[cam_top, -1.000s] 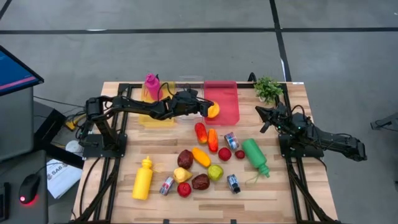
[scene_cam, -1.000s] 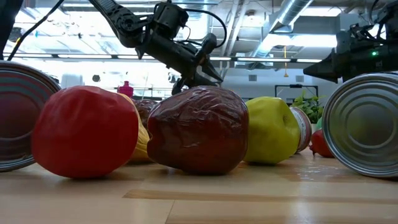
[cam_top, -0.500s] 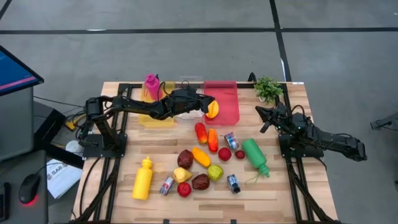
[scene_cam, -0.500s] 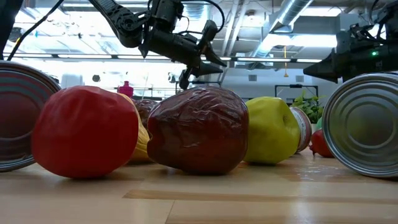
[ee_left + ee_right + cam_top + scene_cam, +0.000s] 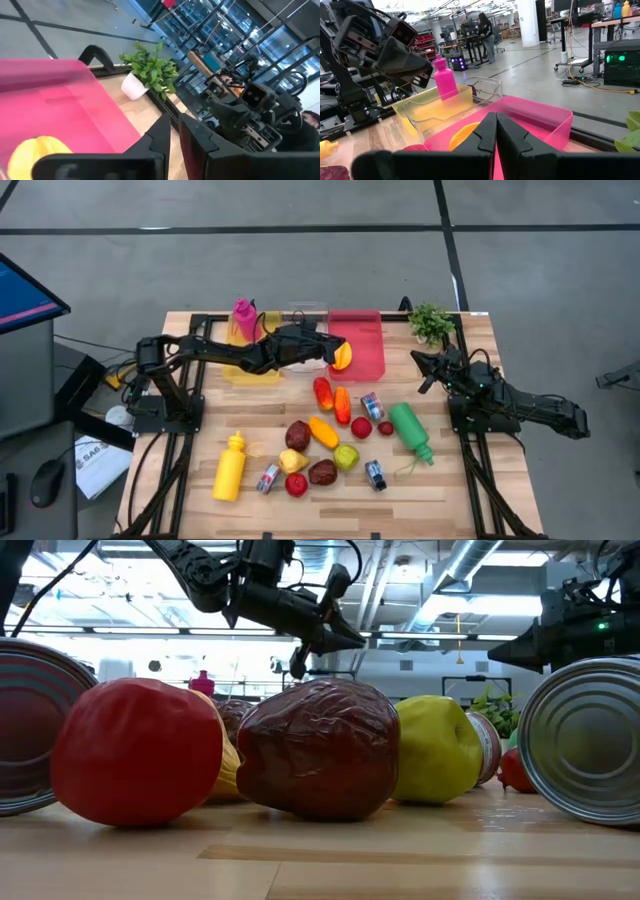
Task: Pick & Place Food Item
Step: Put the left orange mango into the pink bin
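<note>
Two arms: left gripper (image 5: 327, 350) over pink bin's (image 5: 365, 358) near edge, fingers pinched together, grasping nothing; right gripper (image 5: 419, 358) parked near plant (image 5: 431, 321), clenched, empty; high and wrist views show orange fruit (image 5: 344, 357) lying in pink bin; low view shows red apple (image 5: 135, 751), dark fruit (image 5: 320, 748), green apple (image 5: 438, 748) close up; two cans (image 5: 585, 740) at its edges; one yellow bin (image 5: 250, 368), one pink bottle (image 5: 244, 319).

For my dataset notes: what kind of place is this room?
Probably a robotics lab or workshop: exposed ceiling ducts, workbenches with equipment on a bare concrete floor, and a person standing at a desk.
</note>
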`<state>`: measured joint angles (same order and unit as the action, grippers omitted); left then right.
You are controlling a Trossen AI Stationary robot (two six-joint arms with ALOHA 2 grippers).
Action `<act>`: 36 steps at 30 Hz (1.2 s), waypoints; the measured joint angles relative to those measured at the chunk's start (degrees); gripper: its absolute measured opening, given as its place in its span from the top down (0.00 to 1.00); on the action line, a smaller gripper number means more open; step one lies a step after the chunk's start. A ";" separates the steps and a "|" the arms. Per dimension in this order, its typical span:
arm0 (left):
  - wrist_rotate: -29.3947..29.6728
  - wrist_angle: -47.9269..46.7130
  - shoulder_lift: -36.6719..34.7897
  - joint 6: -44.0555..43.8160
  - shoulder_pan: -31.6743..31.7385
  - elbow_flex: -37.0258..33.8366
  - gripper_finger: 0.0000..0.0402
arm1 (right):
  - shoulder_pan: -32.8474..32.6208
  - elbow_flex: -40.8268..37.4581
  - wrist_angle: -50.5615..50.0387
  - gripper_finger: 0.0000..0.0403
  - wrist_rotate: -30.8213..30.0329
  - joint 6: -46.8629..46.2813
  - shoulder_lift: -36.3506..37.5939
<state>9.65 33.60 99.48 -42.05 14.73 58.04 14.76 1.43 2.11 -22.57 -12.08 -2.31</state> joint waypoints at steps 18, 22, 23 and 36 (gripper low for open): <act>0.20 -1.86 -10.46 9.22 -0.20 -0.04 1.00 | -0.04 0.02 -0.37 0.99 0.00 0.00 0.02; 0.20 -1.85 -12.28 9.30 -0.20 -0.03 0.99 | -0.04 0.02 -0.38 0.99 0.00 0.00 0.02; 0.17 -1.85 -12.56 9.30 -0.20 -0.02 0.99 | -0.04 0.02 -0.39 0.99 0.00 0.02 0.02; 0.05 -3.82 -13.23 9.28 -0.20 -0.04 0.99 | -0.04 0.02 -0.39 0.99 0.00 0.02 0.02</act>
<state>9.70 29.78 86.26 -32.77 14.52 58.00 14.72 1.45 1.72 -22.57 -12.05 -2.28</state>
